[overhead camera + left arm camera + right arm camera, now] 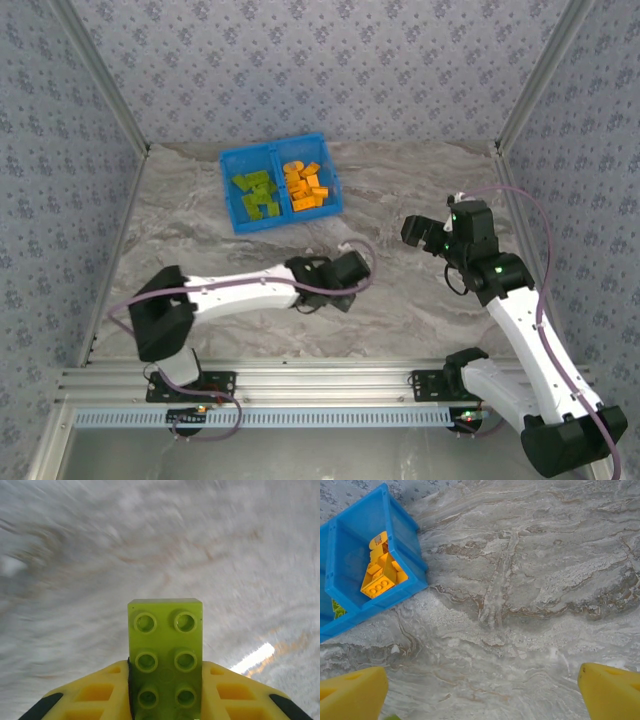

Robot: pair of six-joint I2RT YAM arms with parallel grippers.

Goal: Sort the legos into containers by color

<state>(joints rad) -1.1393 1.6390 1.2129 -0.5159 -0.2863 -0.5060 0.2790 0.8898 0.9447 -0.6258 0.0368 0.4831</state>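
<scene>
Bricks of two colours fill the blue tray, which sits toward the far edge of the counter, a little left of its middle. The lime green bricks lie in the left compartment and the orange bricks in the right compartment, with the centre wall between them.

One more lime green brick is apart from the tray, clenched in the left jaws. In the left wrist view it sits squarely between the two yellow fingers, studs facing the camera in two columns. Its long sides press against the inner faces of the fingers, and its far end juts out past their tips. The counter behind it is blurred, and the brick is held clear of the surface. From above, the left arm reaches across to about the middle of the counter, nearer the near edge than the tray is.

The right jaws are released, spread wide with nothing between them. Their yellow fingertips sit at the lower corners of the right wrist view, over bare counter. The tray lies at the upper left of that view, with orange bricks in the nearer compartment. The right arm holds these jaws toward the right edge of the counter, well apart from the tray.
</scene>
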